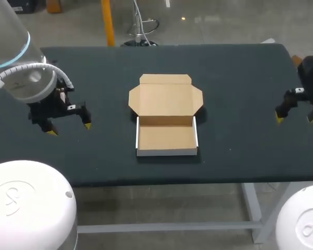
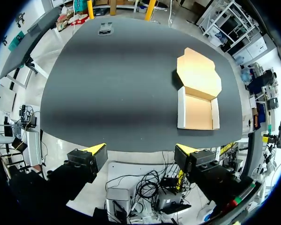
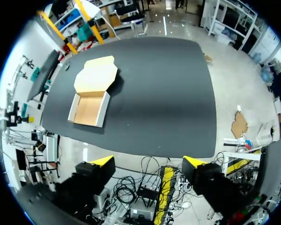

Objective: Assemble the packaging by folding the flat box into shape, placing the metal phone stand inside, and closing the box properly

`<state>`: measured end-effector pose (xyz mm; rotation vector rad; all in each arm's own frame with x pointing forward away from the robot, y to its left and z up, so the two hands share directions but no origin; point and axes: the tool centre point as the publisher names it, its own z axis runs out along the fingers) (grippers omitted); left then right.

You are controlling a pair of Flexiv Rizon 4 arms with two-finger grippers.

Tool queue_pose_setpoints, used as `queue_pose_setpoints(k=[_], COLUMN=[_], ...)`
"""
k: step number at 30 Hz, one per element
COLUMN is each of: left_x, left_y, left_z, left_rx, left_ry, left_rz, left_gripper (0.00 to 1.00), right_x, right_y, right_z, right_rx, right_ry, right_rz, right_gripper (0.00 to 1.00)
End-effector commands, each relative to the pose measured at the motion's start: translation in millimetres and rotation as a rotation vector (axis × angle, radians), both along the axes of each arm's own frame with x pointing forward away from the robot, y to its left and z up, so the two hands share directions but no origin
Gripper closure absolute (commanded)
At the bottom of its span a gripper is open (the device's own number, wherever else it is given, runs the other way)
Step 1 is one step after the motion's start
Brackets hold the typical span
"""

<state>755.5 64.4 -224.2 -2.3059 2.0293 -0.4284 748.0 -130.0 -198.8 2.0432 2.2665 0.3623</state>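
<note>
A cardboard box (image 1: 166, 136) sits mid-table, folded into a shallow tray with white outer walls. Its lid (image 1: 166, 98) lies open and flat toward the far side, side flaps spread. The tray is empty. The same box (image 2: 199, 108) lies ahead and to one side of my left gripper (image 2: 140, 150), and the box (image 3: 89, 108) is well to the left of my right gripper (image 3: 149, 161). My left gripper (image 1: 69, 128) hovers open over the table's left part, well clear of the box. My right gripper (image 1: 297, 119) hovers open near the right edge. I cannot clearly make out a metal phone stand.
The black table (image 1: 240, 94) has bare cloth on both sides of the box. A small grey object (image 2: 105, 29) rests by the far edge; I cannot tell what it is.
</note>
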Motion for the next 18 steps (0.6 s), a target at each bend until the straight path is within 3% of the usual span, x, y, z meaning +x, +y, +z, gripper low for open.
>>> queue_pose_setpoints(k=[1, 18], left_x=[10.1, 36.1], left_y=[4.2, 26.5], left_z=[-16.6, -60.3], left_rx=[-0.009, -0.046], left_ry=[0.003, 0.017], left_rz=[0.002, 0.060], left_gripper=[0.00, 0.00], right_x=[-1.1, -1.1], right_y=[0.0, 0.0], right_z=[2.7, 2.7], right_rx=[-0.002, -0.002], right_ry=[0.004, 0.004], right_rz=[0.000, 0.000], right_gripper=[0.00, 0.00])
